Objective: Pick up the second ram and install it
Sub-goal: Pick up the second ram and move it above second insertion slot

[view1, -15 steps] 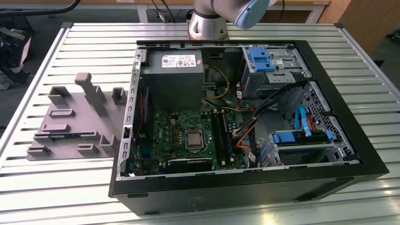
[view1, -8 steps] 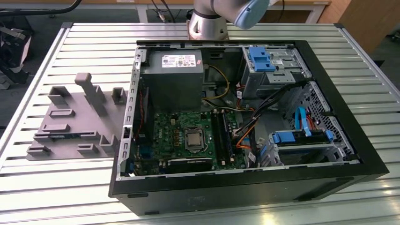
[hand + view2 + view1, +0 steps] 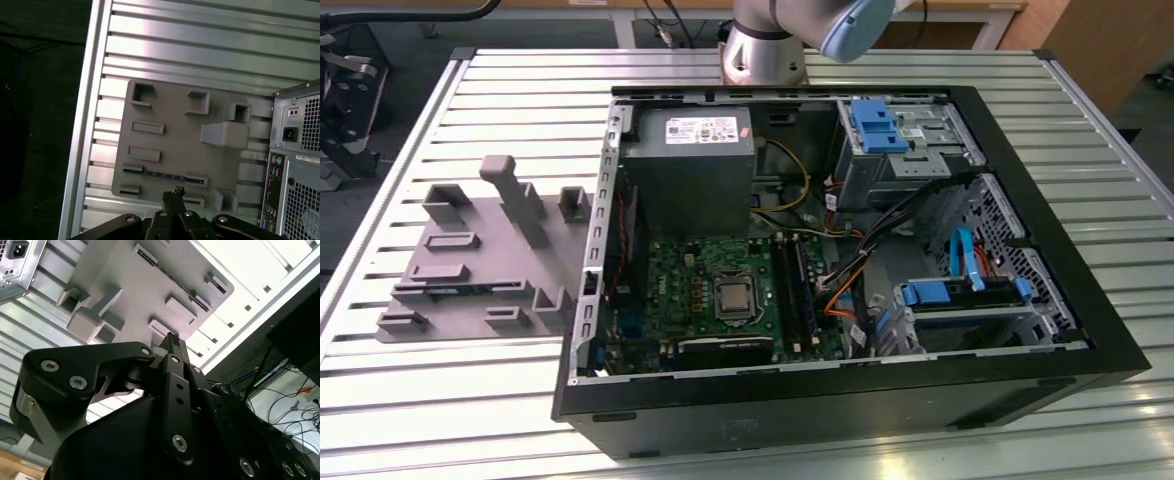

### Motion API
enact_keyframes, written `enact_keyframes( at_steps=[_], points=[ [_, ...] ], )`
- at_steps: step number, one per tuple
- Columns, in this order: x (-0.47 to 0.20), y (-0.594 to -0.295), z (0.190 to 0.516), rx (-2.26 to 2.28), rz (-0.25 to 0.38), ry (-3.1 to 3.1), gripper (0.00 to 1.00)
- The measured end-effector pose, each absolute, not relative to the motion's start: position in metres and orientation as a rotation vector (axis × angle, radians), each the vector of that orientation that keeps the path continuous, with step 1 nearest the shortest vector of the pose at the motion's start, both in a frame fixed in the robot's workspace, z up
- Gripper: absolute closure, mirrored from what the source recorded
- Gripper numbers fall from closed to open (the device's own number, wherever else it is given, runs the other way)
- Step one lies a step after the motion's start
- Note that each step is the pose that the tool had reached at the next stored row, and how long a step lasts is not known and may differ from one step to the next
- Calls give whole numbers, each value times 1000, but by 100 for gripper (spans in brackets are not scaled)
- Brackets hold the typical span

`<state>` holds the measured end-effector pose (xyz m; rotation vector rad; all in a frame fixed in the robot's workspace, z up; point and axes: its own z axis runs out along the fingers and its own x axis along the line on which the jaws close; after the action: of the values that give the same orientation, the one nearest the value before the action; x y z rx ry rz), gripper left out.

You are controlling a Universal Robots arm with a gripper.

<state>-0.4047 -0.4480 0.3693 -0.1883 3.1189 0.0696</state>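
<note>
Ribbed metal surface [image 3: 520, 90] carries the grey fixture [image 3: 170, 125], with the second ram [image 3: 164, 174] slotted in it. My gripper [image 3: 172, 191] hovers above, jaws together. Descending like that, I'd likely strike the stick's edge.

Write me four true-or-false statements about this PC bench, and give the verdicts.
1. The case lies open on the table. True.
2. The fingers hold the ram. False: the ram sits in the fixture.
3. The fixture lies at the exterior view's right of the case. False: it lies at the left.
4. A power supply sits inside the case. True.
</note>
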Motion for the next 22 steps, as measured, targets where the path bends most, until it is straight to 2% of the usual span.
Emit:
enact_keyframes(
  at_steps=[12,22],
  points=[
    [-405,-448,369,-218,70,3118,89],
    [-405,-448,369,-485,72,3091,89]
  ],
)
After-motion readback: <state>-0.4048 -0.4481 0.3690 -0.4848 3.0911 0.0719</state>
